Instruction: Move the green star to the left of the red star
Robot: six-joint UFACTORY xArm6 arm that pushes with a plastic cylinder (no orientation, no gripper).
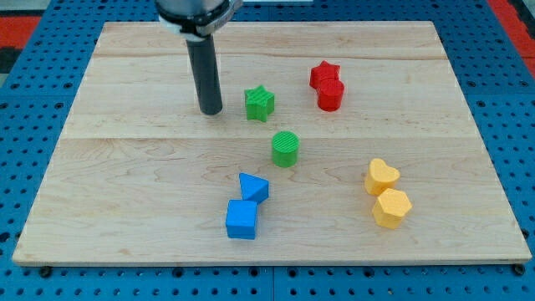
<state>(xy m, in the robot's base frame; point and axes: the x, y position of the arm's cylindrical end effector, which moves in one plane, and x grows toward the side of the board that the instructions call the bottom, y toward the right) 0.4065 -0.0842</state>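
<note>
the wooden board [150, 75] carries everything, and my tip [211, 110] rests on it, a bare rod holding nothing, touching no block. the green star [260, 103] sits just to my tip's right, with the red star [324, 75] further right and a little toward the view's top, touching a red cylinder [331, 95]. i judge the star already roughly left of red, perhaps needing a nudge closer. the arm above the rod is cut off at the top.
</note>
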